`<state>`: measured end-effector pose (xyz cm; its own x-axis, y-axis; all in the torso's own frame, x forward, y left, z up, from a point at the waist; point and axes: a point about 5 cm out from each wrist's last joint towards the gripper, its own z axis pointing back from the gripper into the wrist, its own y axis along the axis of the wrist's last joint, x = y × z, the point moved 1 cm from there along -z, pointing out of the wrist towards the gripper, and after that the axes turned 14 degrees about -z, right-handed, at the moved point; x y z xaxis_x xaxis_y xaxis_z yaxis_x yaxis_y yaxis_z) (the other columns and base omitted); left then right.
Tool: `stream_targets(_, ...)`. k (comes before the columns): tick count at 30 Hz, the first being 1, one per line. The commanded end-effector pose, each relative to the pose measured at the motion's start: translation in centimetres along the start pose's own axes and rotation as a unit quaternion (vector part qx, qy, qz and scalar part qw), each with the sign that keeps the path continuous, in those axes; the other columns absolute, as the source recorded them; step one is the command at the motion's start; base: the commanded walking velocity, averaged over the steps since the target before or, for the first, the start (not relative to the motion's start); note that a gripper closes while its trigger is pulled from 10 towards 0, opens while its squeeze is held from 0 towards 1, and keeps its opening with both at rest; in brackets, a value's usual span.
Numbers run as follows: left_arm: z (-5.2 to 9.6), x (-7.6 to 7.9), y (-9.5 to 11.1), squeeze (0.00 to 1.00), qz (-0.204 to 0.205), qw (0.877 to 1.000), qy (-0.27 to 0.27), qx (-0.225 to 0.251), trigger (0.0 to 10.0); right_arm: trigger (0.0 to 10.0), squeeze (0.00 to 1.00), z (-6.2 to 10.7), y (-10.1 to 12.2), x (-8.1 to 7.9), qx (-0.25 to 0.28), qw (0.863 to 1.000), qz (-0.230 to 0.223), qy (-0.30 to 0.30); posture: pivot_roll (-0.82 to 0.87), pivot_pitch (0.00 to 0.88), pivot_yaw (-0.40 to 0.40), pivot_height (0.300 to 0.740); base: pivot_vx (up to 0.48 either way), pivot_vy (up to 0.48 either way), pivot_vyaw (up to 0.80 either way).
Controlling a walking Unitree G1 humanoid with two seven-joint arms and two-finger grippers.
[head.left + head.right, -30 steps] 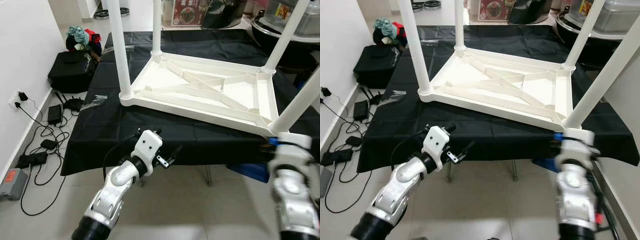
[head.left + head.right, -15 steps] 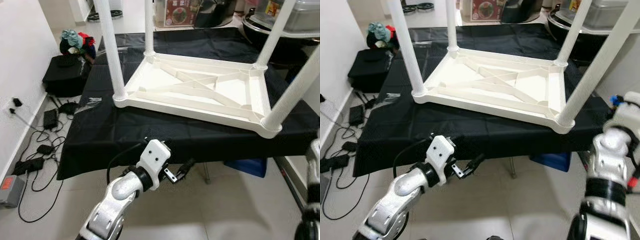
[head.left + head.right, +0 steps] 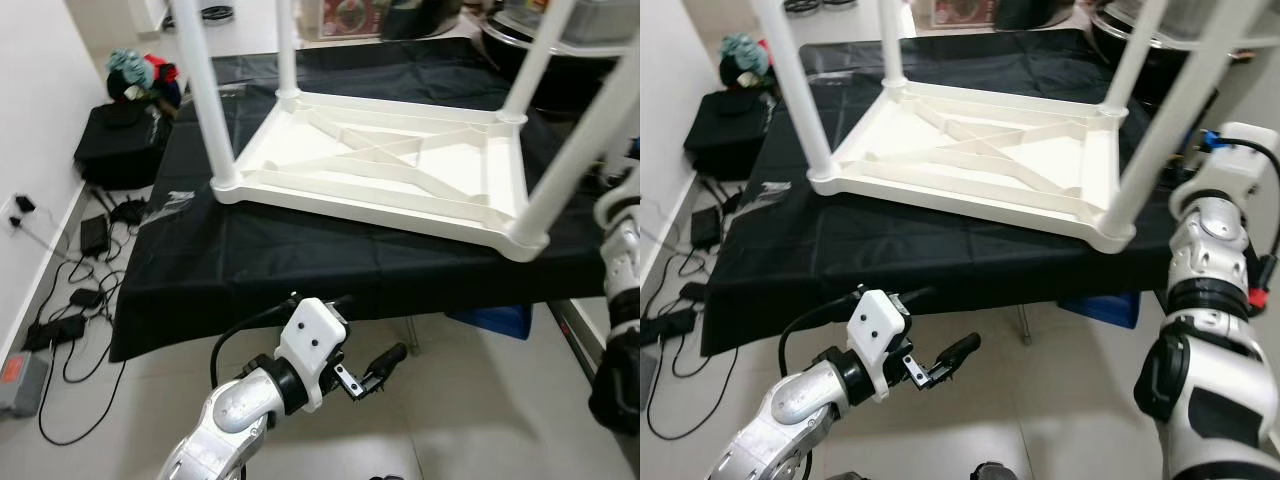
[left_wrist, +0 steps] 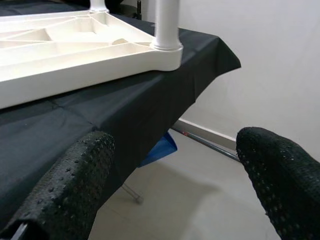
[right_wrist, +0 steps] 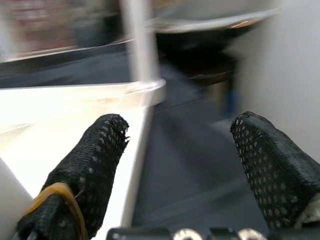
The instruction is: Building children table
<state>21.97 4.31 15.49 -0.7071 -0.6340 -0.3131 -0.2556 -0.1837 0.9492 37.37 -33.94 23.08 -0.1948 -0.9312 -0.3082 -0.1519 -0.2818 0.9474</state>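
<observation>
No lettering can be read; the red box (image 3: pixel 345 14) beyond the counter (image 3: pixel 300 250) bears print too small to read.

Looked down from head height, both eye views, onto the upturned table (image 3: pixel 380 170) on black cloth (image 3: pixel 270 260). Faced the same table's corners from close and low, each wrist view, between its own fingers (image 4: pixel 70 185).

The left arm (image 3: pixel 240 410) reaches forward, low and bent at the elbow, its wrist turned inward. The left gripper (image 4: pixel 175 175) has its two black fingers spread wide with nothing between them. The right arm (image 3: pixel 1210 300) stands raised at the robot's right side, forearm upright. The right gripper (image 5: pixel 180 165) is likewise spread apart and empty.
</observation>
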Motion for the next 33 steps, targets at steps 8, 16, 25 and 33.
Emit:
stream_targets(8,0.5,-0.3,-0.3,0.00,0.001,1.000,0.008,-0.021,10.0,10.0,0.00,0.2,-3.0,-3.7,-0.092,0.976,-0.049,0.189,0.18,0.169,-0.010,0.740,0.000,0.000,0.00)
stream_targets(16,0.1,-1.0,-0.6,0.00,-0.005,0.999,0.032,-0.030,10.0,10.0,0.00,2.3,-4.6,-8.8,-0.101,0.916,-0.086,0.379,0.16,0.130,-0.018,0.740,0.000,0.000,0.00)
stream_targets(25,0.3,-3.3,-1.0,0.00,-0.023,0.995,0.092,-0.038,10.0,10.0,0.00,6.3,-5.9,-16.2,-0.071,0.897,-0.123,0.419,0.14,0.103,-0.032,0.740,0.000,0.000,0.00)
stream_targets(33,0.2,-3.8,-1.3,0.00,-0.021,0.991,0.122,-0.048,10.0,10.0,0.00,8.4,-7.9,-20.3,-0.071,0.917,-0.116,0.376,0.14,0.082,-0.042,0.740,0.000,0.000,0.00)
